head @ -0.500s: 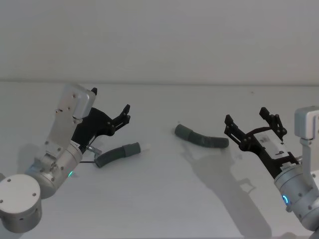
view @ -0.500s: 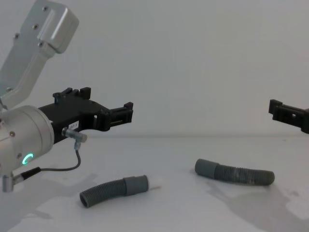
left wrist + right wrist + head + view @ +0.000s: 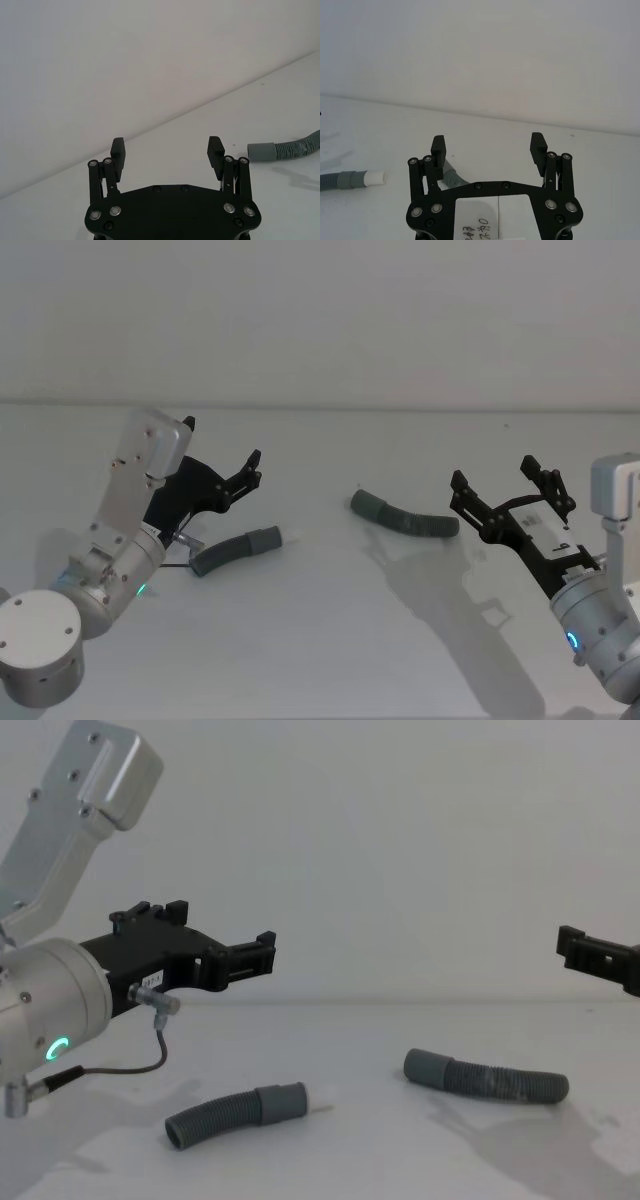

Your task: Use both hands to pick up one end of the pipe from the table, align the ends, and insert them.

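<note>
The white-tipped hose [image 3: 240, 547] lies on the tabletop [image 3: 320, 640] just below the left pincer [image 3: 166, 147], its tip aimed toward the right pincer [image 3: 489, 145]. The plain-cuffed hose [image 3: 405, 519], second of two, lies ahead of that pincer, its cuff aimed toward the left one. Both pincers gape wide, holding nothing.

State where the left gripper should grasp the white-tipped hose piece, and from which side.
Grip the grey cuff behind the white tip, from above, with the left gripper. The hose piece lies flat on the table; the smooth cuff likely holds firm, leaving the tip free.

wall [image 3: 320, 320]: plain, bare, off-white | light: soft, even
</note>
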